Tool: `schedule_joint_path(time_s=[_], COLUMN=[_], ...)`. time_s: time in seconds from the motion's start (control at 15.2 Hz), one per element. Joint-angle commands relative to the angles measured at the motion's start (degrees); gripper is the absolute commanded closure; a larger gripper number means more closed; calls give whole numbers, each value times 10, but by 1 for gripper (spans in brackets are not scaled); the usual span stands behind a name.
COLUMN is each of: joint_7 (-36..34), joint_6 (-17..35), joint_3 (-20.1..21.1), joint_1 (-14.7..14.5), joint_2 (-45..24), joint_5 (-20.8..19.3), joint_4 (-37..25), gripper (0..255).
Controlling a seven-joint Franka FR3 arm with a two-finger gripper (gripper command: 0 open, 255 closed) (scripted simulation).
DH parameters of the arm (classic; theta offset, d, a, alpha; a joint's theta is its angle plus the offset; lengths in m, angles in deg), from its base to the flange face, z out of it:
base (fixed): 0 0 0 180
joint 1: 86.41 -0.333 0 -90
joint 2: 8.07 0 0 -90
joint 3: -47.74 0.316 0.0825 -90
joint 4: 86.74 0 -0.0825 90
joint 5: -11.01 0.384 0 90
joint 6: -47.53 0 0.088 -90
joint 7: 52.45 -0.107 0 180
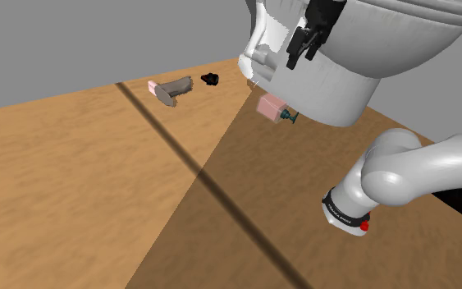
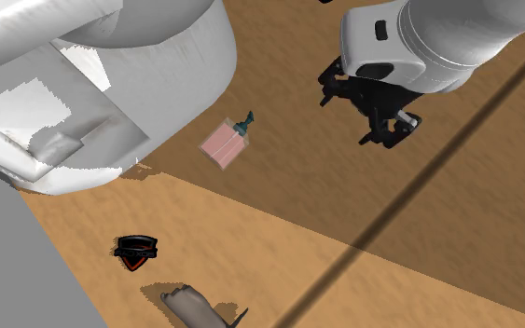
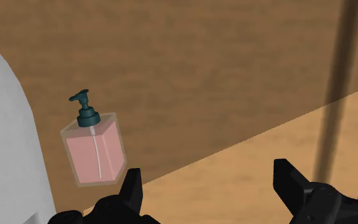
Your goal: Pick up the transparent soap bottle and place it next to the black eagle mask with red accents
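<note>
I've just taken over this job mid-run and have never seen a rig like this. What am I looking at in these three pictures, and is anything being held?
This is a single white robot arm with a black two-finger hand. The shoulder view looks down from beside the arm's base. The second exterior view comes from another camera, roughly opposite. The wrist view rides on the hand and looks along its fingers.

Three things are on the wooden surface. A clear soap bottle with pink liquid and a dark pump is close to a large white rounded fixture. Further off is a black mask with red accents. Near the mask is a grey-brown object that I cannot identify.

The hand is open and holds nothing. The bottle is ahead of it, off to one finger's side, not between the fingers.
</note>
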Motion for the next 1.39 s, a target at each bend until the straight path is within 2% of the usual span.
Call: schedule_joint_path(time_s=[0.0, 0.66, 0.99, 1.32], joint_7=[0, 106, 161, 221], joint_6=[0, 144, 227, 316], joint_3=[0, -111, -172, -238], joint_1=[0, 31, 48, 58], joint_2=[0, -12, -56, -128], joint_5=[0, -57, -85, -104], joint_4=[0, 128, 165, 182], gripper=[0, 0, 0, 0])
